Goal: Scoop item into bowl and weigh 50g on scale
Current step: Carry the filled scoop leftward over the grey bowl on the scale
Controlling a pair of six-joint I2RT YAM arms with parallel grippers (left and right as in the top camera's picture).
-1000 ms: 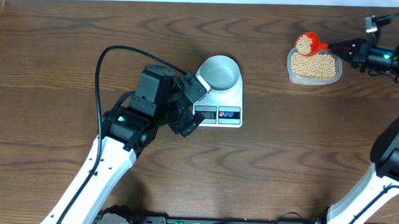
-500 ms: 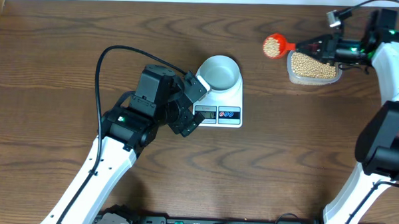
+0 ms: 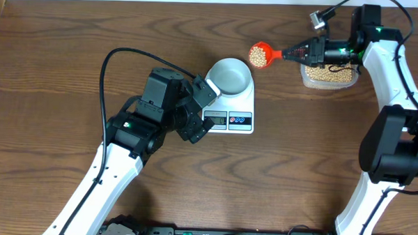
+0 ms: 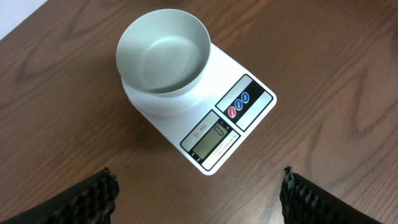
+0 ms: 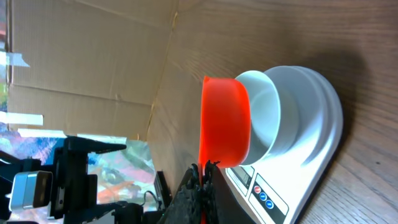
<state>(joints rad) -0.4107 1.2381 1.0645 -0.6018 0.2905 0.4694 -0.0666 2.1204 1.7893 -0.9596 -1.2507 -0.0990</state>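
The white bowl (image 3: 230, 76) stands empty on the white scale (image 3: 245, 102). A red scoop (image 3: 259, 54) heaped with tan beans (image 3: 257, 55) hangs in the air just right of the bowl. My right gripper (image 3: 295, 52) is shut on the scoop's handle. In the right wrist view the scoop (image 5: 224, 124) is side-on before the bowl (image 5: 267, 118), my gripper (image 5: 204, 167) clamped below it. My left gripper (image 3: 204, 112) stands open at the scale's front left, holding nothing. The left wrist view looks down on the bowl (image 4: 163, 53) and scale (image 4: 231, 70) beyond my gripper (image 4: 198, 180).
A clear plastic tub (image 3: 304, 77) of more beans (image 3: 332, 74) sits at the back right, under my right arm. A black cable (image 3: 124, 53) loops over the table left of the scale. Cardboard (image 5: 93, 50) stands along the table's left edge.
My right arm has carried the filled scoop leftward from over the tub to just beside the bowl. The left arm, bowl and scale have not moved.
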